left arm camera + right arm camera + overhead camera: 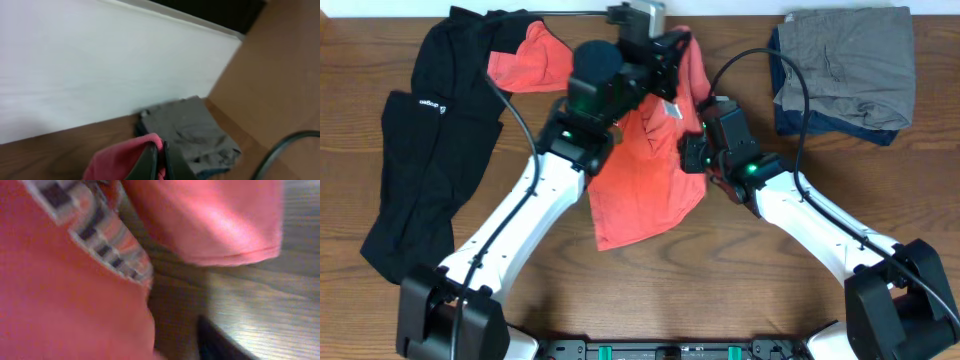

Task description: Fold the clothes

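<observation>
- Clamps a bunch of the coral-red T-shirt in the left gripper, jaws pressed tight together on the cloth, plain in the left wrist view.
- Holds that pinched part up near the middle of the far edge of the wooden table. Lets the rest of the shirt hang down toward the near side, with the lower part spread flat on the wood.
- Shows another lobe of coral cloth left of the left arm's wrist, lying against the upper end of the long black garment.
- Places the right gripper at the shirt's right edge, close over the cloth. Has its jaws open, not closed on fabric, but cannot tell whether they stand wide or narrow.
- Gives only one dark fingertip in the right wrist view, blurred, over bare wood.
- Fills most of that view with coral cloth crossed by a slanting strip of block lettering.
- Finds the long black garment, with a small white logo, crumpled along the table's left side.
- Sets a grey folded garment at the far right corner, on top of a dark blue piece, well apart from the shirt.
- Backs the table with a white wall.
</observation>
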Available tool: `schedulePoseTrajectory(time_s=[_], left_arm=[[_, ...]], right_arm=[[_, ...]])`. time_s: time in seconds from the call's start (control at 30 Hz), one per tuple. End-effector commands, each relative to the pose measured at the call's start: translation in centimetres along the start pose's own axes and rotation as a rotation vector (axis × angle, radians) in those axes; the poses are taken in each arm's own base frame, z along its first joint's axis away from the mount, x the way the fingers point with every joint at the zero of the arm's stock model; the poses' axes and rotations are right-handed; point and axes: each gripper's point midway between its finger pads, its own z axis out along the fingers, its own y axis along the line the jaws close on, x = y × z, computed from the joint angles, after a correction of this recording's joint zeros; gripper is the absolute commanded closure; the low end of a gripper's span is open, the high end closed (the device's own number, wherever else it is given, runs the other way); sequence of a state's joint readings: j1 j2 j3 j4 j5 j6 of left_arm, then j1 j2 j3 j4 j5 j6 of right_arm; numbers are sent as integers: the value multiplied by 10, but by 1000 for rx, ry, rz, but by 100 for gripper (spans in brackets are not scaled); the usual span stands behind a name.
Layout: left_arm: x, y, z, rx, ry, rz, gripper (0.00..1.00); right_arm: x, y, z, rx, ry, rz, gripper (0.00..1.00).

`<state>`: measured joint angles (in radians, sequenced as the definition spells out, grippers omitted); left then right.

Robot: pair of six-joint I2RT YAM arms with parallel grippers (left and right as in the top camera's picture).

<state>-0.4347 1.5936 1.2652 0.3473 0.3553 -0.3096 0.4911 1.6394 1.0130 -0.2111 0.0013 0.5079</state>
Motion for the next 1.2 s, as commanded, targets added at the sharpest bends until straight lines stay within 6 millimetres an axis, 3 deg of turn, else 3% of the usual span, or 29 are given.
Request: schedulePoseTrajectory(time_s=[0.0, 0.13, 0.27, 0.43, 0.57, 0.7, 0.8, 0.9, 0.97, 1.03, 1.17], left_arm=[[-60, -1, -28, -15, -131, 10, 94], [-80, 9, -48, -51, -168, 17, 94], [-102, 19, -72, -91, -210, 27, 94], [-142, 20, -116, -130, -311, 63, 94], [-179, 1, -163, -141, -422, 125, 94], [-210, -35, -219, -131, -544, 202, 94], [-225, -69, -261, -114, -629, 275, 94], [-228, -97, -297, -102, -677, 324, 94], [-221, -106, -311, -103, -661, 318, 94], [-209, -103, -312, -122, -612, 293, 94], [-180, -77, -293, -180, -464, 214, 94]], right_arm=[[-13, -14, -1, 55, -44, 47, 99], [-30, -17, -8, 43, -89, -14, 99], [-62, -17, -39, 10, -183, -110, 99], [-123, -28, -122, 11, -390, -157, 99], [-160, -40, -202, 17, -543, -163, 99], [-175, -38, -266, -4, -644, -206, 99], [-174, -31, -300, -13, -679, -247, 99], [-166, -20, -318, -49, -683, -275, 99], [-159, -14, -320, -83, -667, -286, 99], [-155, -14, -316, -91, -647, -285, 99], [-152, -13, -294, -125, -574, -282, 99]])
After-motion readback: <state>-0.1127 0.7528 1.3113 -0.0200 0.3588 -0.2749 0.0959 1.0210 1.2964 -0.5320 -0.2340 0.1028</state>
